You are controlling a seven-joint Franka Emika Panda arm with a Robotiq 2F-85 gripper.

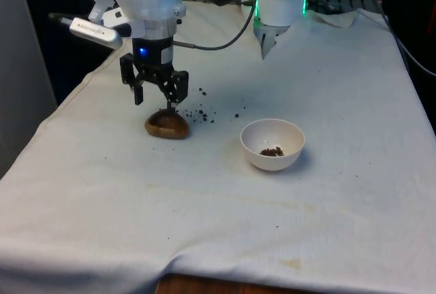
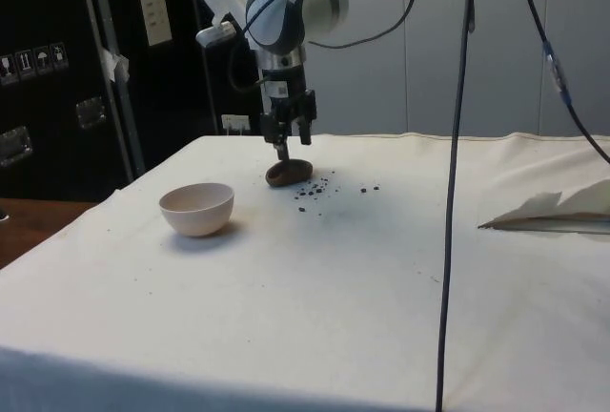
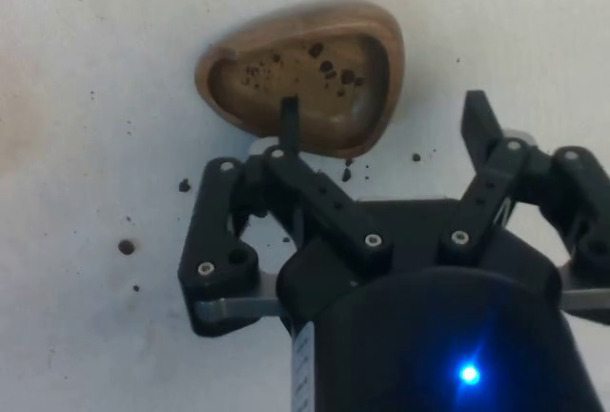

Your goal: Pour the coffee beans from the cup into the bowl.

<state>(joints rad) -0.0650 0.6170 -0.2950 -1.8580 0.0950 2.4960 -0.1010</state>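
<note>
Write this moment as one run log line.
claw: open, above wooden cup | bowl: some beans | spilled beans: on cloth

The cup is plain brown wood, with a few dark beans inside. The bowl is plain white, holding a small brown heap. Black specks dot the white cloth beside the cup. The gripper is black.

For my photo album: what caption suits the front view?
Open gripper above a brown cup, spilled beans nearby, a few in the white bowl.
</note>
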